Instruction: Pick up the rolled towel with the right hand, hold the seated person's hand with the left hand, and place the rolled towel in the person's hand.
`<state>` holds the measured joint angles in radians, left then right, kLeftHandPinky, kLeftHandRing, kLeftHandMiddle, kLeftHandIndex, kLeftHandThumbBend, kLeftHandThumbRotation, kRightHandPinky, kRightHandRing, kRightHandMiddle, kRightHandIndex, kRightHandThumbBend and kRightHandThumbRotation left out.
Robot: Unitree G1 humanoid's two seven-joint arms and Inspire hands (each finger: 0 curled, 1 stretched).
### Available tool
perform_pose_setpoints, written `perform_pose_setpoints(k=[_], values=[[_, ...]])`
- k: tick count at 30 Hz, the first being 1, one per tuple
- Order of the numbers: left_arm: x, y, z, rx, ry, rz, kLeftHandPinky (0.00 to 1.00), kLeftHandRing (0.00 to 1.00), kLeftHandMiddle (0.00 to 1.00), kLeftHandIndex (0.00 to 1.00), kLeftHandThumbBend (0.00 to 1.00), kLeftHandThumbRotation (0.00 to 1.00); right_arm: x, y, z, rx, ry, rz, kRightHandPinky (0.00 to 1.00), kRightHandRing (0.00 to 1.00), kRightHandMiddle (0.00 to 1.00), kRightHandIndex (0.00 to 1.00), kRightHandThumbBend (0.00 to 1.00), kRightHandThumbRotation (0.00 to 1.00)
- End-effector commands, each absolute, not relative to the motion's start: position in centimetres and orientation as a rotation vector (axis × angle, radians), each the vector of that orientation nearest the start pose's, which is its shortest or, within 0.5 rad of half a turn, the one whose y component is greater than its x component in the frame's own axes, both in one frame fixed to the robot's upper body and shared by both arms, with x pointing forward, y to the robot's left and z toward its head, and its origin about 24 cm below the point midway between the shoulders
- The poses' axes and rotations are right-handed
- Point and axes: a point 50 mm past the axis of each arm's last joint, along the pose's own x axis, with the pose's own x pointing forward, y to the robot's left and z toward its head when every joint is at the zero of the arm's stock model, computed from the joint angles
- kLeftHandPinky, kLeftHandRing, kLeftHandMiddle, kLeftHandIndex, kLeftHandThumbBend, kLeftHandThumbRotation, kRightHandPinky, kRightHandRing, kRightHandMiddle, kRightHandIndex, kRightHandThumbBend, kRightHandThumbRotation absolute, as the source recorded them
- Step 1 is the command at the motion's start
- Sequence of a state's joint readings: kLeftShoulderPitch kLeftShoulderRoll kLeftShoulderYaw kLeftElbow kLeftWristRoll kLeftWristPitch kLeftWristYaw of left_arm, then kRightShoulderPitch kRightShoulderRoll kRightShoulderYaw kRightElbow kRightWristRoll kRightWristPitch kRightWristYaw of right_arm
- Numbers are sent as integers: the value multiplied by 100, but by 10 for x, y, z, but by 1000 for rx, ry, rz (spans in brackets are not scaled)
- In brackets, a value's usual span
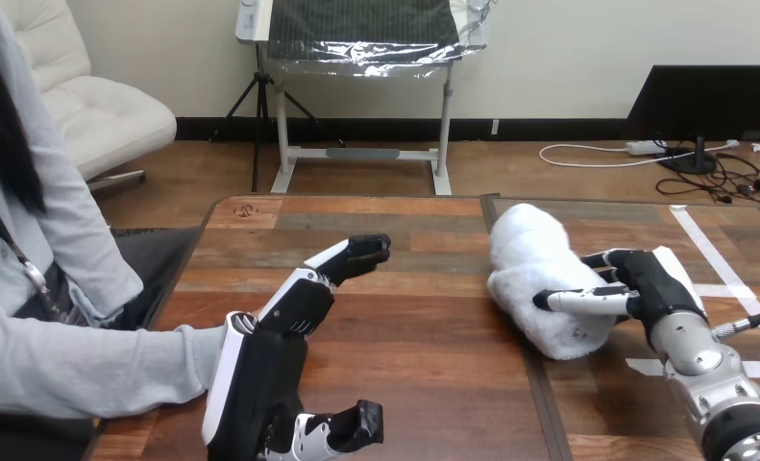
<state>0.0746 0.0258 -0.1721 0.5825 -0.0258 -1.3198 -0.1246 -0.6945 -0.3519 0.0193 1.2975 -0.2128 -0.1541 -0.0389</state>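
The rolled towel [534, 279] lies on the bench [424, 327], its end being clasped by the right robot hand [649, 283]; such a soft roll may slip out at lifting. The left robot hand [260, 375] is wide open.

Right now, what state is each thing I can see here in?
rolled towel: rolled up, resting on the table.
right hand: closing, fingers curled round the rolled towel.
left hand: open, fingers relaxed, nothing between fingers and thumb.
person's sleeved arm: lying at the table's left edge, reaching the left hand's back.
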Motion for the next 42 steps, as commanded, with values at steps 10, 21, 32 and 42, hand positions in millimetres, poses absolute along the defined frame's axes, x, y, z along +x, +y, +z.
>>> perform_pose_setpoints(k=[10,21,32,42], values=[[191,122,32,9,-748,-235,77,78,80,76,100,74,323,-235,-16,-447,385,-152,43,51,57,55,75,0],[192,123,32,4,-742,-242,77,78,80,76,100,74,322,-232,-10,-362,255,-242,37,45,51,51,75,0],[192,125,31,17,-738,-245,77,78,79,76,100,74,319,-231,-3,-320,135,-279,31,38,46,46,77,0],[193,127,30,48,-713,-249,77,79,80,76,100,74,316,-224,5,-308,-13,-279,32,38,46,43,78,0]])
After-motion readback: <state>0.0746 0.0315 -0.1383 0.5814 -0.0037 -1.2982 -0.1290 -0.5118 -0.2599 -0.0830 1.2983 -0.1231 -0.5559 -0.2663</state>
